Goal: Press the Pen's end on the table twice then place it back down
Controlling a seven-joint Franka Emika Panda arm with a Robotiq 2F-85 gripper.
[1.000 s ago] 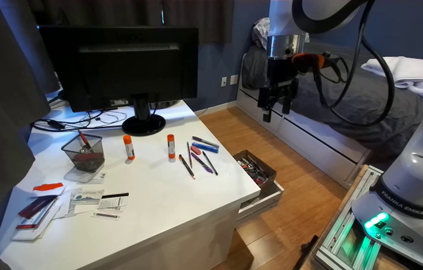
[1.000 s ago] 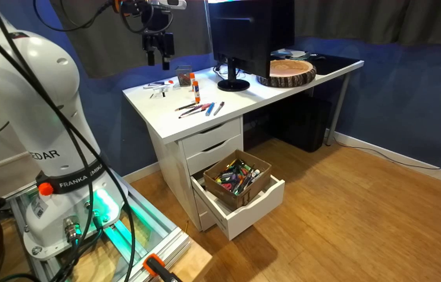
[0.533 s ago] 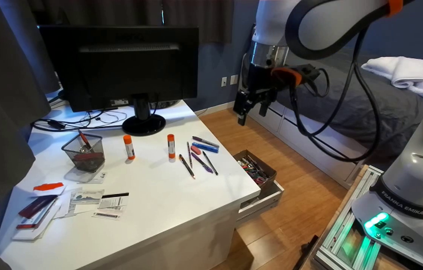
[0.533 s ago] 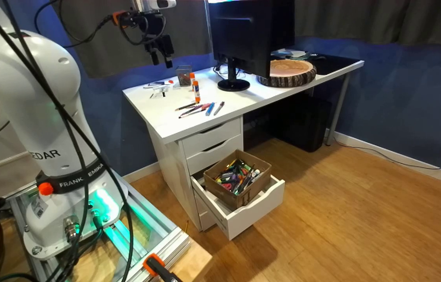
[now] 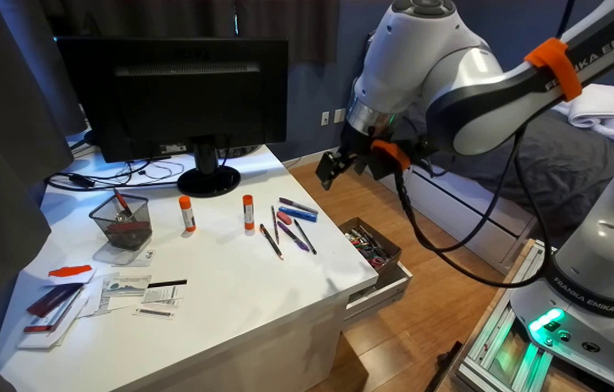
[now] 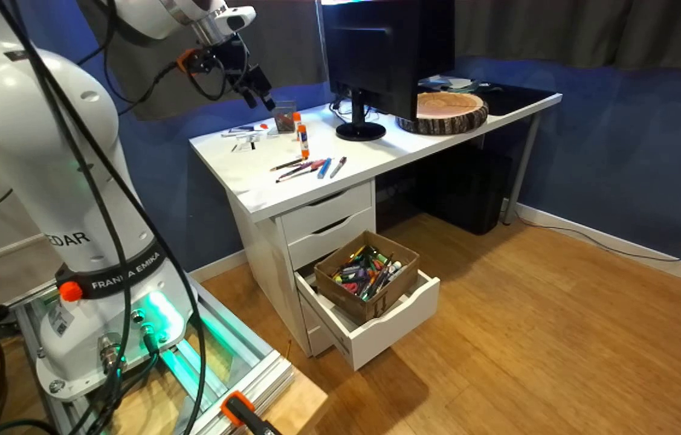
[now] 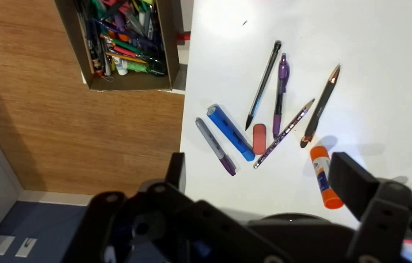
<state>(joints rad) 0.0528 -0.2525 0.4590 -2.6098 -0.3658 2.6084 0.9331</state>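
Toward the right edge of the white table point(image 5: 219, 283), as an exterior view shows it, lie two pens that might be the one meant: a dark pen point(image 5: 271, 242) on the left and a purple pen point(image 5: 293, 236) to its right; I can't tell which the task wants. Both lie flat, well apart from the gripper point(image 7: 259, 160), which hangs tilted above with its fingers spread wide and nothing held between them. I judge the step in hand to be the approach, with the pressing not yet begun, though these views alone can't rule out that it is over. If it is the approach, the next move calls for coming down over one barrel, turning so the fingers straddle it crosswise, then closing, lifting and standing the pen on its end. The dark pen probably offers the easier grip, though a glue stick point(image 5: 248, 212) stands upright near its far end. The purple pen leaves less room, with a patterned pencil point(image 5: 274, 224) on its left, a thin black pencil or pen point(image 5: 305, 237) on its right and a pink eraser point(image 5: 284, 218) just beside its far end.
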